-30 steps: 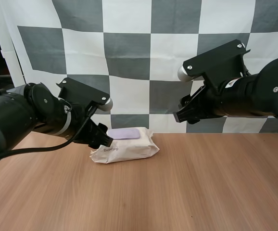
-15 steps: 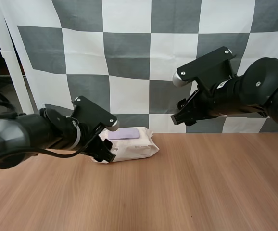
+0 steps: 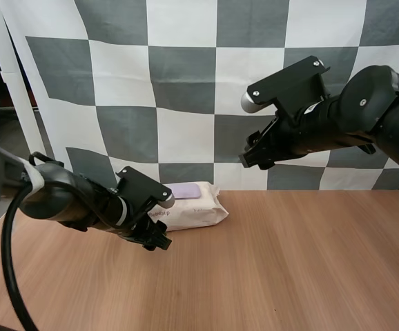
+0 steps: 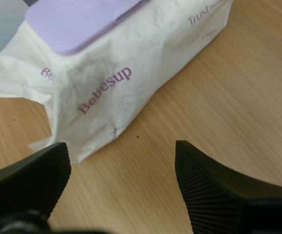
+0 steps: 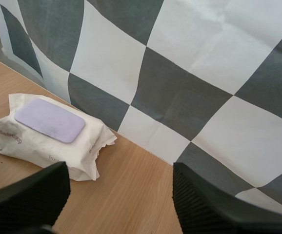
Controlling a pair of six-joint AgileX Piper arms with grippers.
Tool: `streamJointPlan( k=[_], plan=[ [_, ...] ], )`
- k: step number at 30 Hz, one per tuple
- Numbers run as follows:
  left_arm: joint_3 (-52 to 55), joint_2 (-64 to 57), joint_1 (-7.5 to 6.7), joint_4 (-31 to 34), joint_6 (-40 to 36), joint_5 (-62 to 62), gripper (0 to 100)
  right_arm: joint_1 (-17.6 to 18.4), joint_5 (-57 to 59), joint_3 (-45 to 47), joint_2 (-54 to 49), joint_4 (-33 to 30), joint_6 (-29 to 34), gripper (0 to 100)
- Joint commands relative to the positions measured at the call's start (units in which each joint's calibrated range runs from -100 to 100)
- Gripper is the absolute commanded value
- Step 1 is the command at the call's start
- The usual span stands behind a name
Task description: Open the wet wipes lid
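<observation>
**Left arm low by the wipes, lid shut**

The pack of wet wipes (image 3: pixel 198 211) lies left of centre on the table (image 3: pixel 296 262), close to its far edge. Its lilac lid (image 3: pixel 184 190) sits flat on top, closed. The left gripper (image 3: pixel 158 239) is low at the pack's near-left corner, fingers spread with nothing between them. The right gripper (image 3: pixel 249 158) hangs high in the upper right, also spread. To my eye, one gripper should steady the soft pack while the other catches the lid's edge and lifts gently, or the pack may slide.
</observation>
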Motion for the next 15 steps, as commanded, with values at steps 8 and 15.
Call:
streamJointPlan(
  k=[8,15],
  plan=[
    [-6.89,5.77,2.66,-18.32,25.14,11.39,100,0.02,2.08,-0.15,0.74,1.32,-0.73,100],
    [-10.76,12.43,2.66,-17.96,25.14,13.27,100,0.02,2.59,-0.15,3.11,4.02,-2.32,100]
  ],
)
